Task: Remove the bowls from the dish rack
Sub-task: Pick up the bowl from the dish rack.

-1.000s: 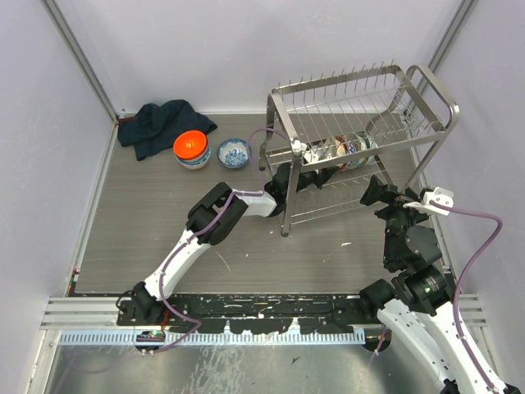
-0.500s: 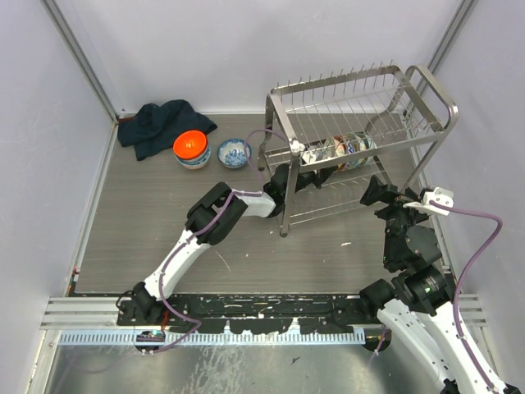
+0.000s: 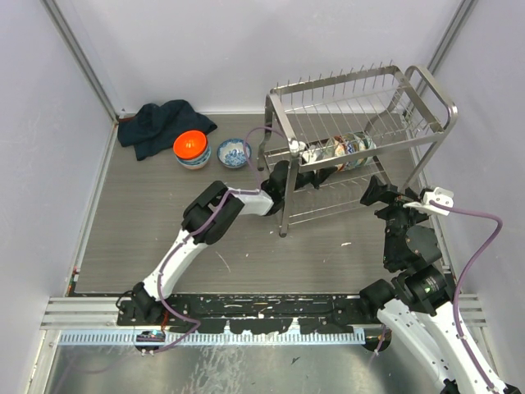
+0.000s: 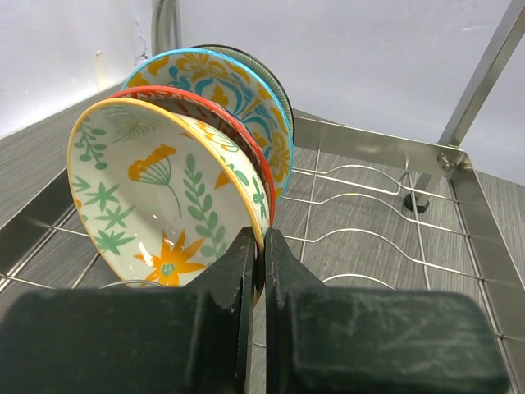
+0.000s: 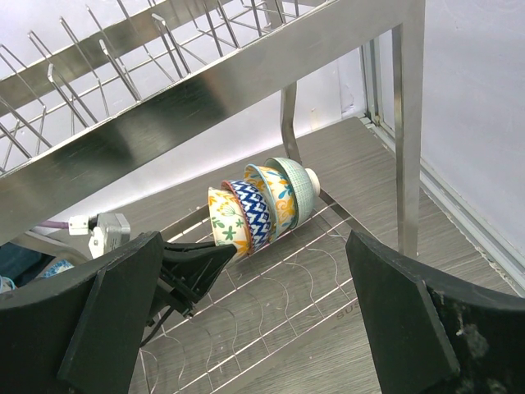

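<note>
A: Left gripper (image 4: 258, 246) was pinched narrow on the rim of the leaf-patterned bowl (image 4: 156, 205), which stood frontmost in the stack on the dish rack's (image 4: 369, 238) lower shelf.
B: Grasp step, then. The next move likely called for drawing it clear of the red-rimmed bowl (image 4: 205, 111). Right gripper (image 5: 254, 246) stood wide and empty.

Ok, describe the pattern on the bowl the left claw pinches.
The bowl is cream with green leaves, orange flowers, yellow rim; left wrist view.

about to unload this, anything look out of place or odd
The bowls lie tipped on their sides, nested in a row on the lower shelf of the dish rack, not upright. A dark cloth sits crumpled in the far left corner. Nothing looks broken or spilled.
</note>
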You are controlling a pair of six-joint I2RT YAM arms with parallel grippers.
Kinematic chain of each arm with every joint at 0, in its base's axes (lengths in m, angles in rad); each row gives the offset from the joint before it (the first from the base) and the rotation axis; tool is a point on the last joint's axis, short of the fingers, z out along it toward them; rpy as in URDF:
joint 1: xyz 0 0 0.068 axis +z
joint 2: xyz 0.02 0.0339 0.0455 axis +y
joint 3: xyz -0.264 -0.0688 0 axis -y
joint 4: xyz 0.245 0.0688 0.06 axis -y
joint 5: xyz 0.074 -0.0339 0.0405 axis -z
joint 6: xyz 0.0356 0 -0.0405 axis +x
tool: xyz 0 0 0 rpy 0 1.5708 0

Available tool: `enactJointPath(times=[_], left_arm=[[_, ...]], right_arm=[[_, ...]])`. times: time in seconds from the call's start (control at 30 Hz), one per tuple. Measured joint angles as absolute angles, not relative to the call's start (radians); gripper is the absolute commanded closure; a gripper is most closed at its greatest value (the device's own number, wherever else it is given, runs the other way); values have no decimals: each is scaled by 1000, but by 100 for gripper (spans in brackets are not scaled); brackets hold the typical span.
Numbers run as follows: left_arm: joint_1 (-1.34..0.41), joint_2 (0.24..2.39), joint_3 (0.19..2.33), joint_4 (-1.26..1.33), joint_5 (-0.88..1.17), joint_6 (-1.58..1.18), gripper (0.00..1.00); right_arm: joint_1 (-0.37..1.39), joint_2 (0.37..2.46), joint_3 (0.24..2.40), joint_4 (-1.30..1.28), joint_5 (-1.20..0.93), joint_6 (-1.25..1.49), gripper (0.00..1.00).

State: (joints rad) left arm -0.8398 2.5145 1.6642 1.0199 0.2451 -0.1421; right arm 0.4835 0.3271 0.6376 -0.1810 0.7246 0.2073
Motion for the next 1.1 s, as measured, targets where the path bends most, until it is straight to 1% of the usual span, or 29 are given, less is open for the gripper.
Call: enactJointPath(times=[0.47,0.83,1.1], left_arm=[[-840,2468,1648,933,268,-119,100],[-841,2439,1629,871,271,-31,100],[-852,2436,1608,871,250,56,100]], right_arm=[[484,327,638,-181,725,207,0],[484,327,638,-181,725,207,0],[484,327,638,-181,724,207,0]])
